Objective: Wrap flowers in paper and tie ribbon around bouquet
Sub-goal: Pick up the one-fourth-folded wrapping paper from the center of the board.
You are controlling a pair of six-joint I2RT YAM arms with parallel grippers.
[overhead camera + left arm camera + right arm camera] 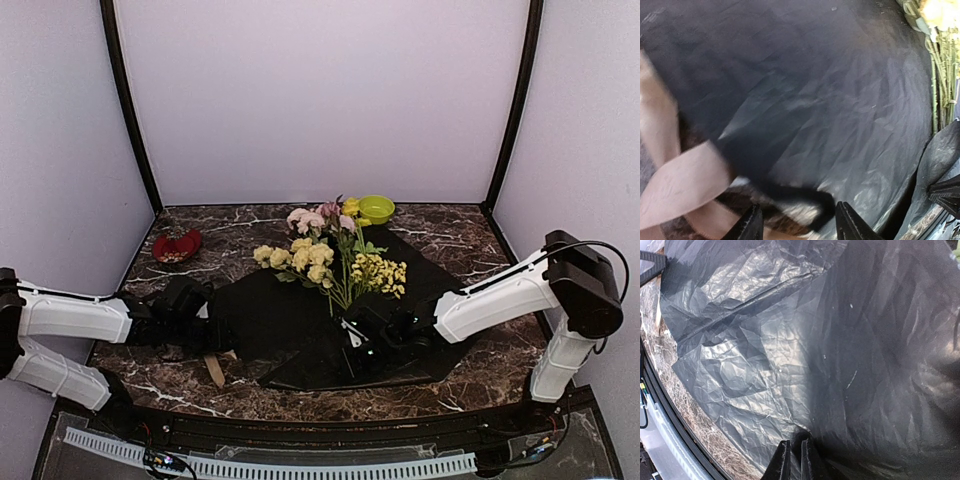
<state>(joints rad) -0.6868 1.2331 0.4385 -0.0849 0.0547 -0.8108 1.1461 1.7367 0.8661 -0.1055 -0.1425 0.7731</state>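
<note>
The paper (pixel 270 310) is the biggest thing I see: a black, crinkled sheet spread across the middle of the marbled surface (pixel 470 240). Its near-right part is lifted into a creased flap. The flowers (pixel 320 255) lie on the far half of the sheet. The pink and yellow heads point towards the back wall, and the green stems run down towards the middle of the paper. In the left wrist view the stems (pixel 940 75) sit at the right edge of the sheet (pixel 815 100).

The ribbon (pixel 214 370) pokes out from under the paper's near-left edge. Up close it shows as a wide beige loop (pixel 685 185) on the surface beside the black corner.

The left jaws stand apart at that corner with nothing clamped. One fingertip (pixel 750 227) is just beside the ribbon.

The right jaws are nearly together, pinching the raised flap of paper (pixel 790 340) between the fingers (pixel 782 462).

At the back I see a green bowl (pixel 376 208) and, far left, a red dish (pixel 176 246).
</note>
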